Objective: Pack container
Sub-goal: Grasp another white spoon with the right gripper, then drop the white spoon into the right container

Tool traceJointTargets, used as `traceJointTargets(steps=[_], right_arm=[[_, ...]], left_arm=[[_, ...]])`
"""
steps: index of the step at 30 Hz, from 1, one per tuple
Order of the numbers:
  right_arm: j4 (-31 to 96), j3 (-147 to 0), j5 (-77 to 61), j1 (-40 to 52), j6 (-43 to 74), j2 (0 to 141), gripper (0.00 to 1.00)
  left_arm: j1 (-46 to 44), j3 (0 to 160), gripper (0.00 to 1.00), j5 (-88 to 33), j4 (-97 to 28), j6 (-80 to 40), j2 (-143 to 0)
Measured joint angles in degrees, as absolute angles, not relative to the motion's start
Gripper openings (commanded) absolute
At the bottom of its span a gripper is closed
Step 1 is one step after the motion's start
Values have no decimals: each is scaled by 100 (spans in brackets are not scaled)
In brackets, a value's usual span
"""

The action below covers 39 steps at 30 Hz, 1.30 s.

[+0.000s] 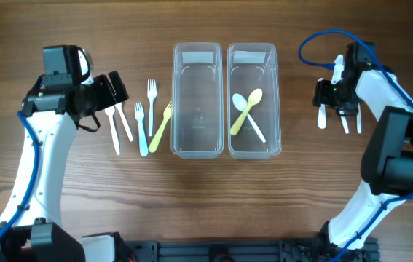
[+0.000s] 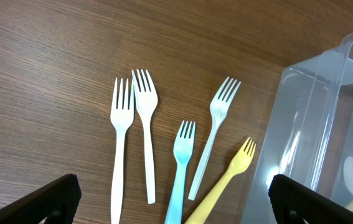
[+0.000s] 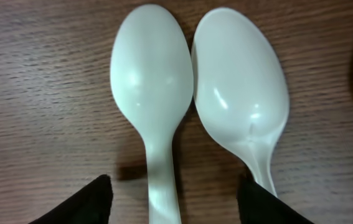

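- Two clear bins mid-table, well off to the inner side of either gripper. Empty bin (image 1: 197, 109) on the left arm's side, spoon bin (image 1: 253, 69) on the right arm's side, with a yellow spoon (image 1: 248, 110) and a white one (image 1: 255, 127) crossed inside.
- Right gripper (image 3: 173, 202) down low over the loose white spoons, and clearly the nearer arm for them. Fingers (image 3: 83, 199) spread apart, nothing clamped. Can't tell from the wrist view whether a pad is grazing a handle.
- Left gripper (image 2: 176, 199) wide open and empty, up above the forks, all five lying ahead of it.
- Near spoon (image 3: 152, 81), the key bit: bowl pointing straight away from the right gripper, long axis in line with the wrist, handle running back into the gap between the fingers. Looks lined up for a plain squeeze on the handle, then a carry across to the spoon bin.
- Neighbour spoon (image 3: 241, 93) right beside it, bowls touching, handle slanting toward the other finger. Might get dragged along or pinched too.
- Forks for later, tines away from the left gripper, handles toward it: two white forks (image 2: 121, 124), blue fork (image 2: 182, 155), pale fork (image 2: 216, 121), then yellow fork (image 2: 235, 168) just beside the empty bin.
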State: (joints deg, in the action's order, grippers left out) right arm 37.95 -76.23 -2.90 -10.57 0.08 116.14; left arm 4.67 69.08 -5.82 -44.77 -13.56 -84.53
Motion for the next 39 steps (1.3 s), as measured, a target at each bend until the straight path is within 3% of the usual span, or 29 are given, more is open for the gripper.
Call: traceJointTargets(steps=[7,15,22,27,39], right_arm=[[3701,-7627,-294,-1061,-10,11646,36],[3765,-7664,-294,-1037,-10,11675,22],[3793,-7666,-296,-937,34,11679,19],[3881,-7677,-298,-930,78,11679,9],[4499,-7804,-655,-893,318,11526,13]], left_arm=[[467,6908,100,-582,-4477,-1356,-8453],[467,6908,100,-582,-4477,-1356,-8453],[467,6908,100,-582,-4477,-1356,-8453],[467,6908,100,-582,-4477,-1356,-8453],[467,6908,100,-582,-4477,-1356,-8453]])
